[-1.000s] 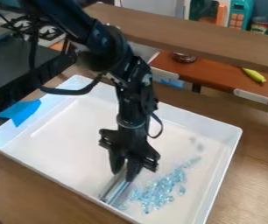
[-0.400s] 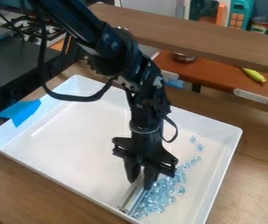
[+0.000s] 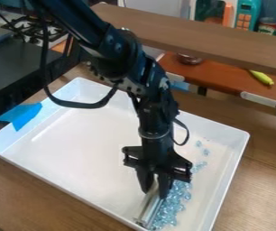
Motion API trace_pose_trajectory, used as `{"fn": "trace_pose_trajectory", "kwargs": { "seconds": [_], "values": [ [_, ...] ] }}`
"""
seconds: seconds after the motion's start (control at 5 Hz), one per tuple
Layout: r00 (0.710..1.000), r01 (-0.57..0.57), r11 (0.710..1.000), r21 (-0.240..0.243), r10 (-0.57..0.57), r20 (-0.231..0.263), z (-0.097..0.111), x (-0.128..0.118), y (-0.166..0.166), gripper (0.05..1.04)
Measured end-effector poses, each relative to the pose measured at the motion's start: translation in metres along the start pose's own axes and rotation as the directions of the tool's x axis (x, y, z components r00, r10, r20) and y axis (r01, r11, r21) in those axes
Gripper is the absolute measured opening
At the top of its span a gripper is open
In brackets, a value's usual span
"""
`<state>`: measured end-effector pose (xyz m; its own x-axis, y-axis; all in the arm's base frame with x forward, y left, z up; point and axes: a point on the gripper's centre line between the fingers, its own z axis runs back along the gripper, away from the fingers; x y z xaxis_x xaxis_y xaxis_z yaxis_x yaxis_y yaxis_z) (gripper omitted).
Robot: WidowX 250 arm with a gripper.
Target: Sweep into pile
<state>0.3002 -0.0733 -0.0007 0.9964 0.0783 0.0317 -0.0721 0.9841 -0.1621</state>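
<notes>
Here at the near side, the wooden table (image 3: 56, 195) carries the white tray (image 3: 83, 146). Inside, the pale bar (image 3: 149, 210) slants against the blue beads (image 3: 174, 204), massed toward the tray's near right corner, a few straggling farther back. The pincer (image 3: 155, 190) grips that bar, fingers slightly apart, hiding its upper end. Blue tape (image 3: 23, 115) crosses the left rim; beyond, a wooden beam (image 3: 188, 30) partly blocks the reddish counter (image 3: 222, 83).
</notes>
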Motion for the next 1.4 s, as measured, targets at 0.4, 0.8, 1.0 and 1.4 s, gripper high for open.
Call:
{"fn": "trace_pose_trajectory", "kwargs": {
  "seconds": [0.4, 0.8, 1.0, 1.4],
  "values": [
    [0.986, -0.049, 0.972, -0.230, 0.084, 0.146, 0.047, 0.020, 0.035, 0.349],
    [0.991, -0.073, 0.997, -0.035, 0.077, 0.110, 0.092, 0.037, 0.114, 0.349],
    [0.994, -0.101, 0.994, 0.035, 0.100, 0.034, 0.085, 0.046, 0.163, 0.349],
    [0.995, -0.092, 0.993, 0.073, 0.090, 0.032, 0.072, 0.046, 0.244, 0.349]
  ]
}}
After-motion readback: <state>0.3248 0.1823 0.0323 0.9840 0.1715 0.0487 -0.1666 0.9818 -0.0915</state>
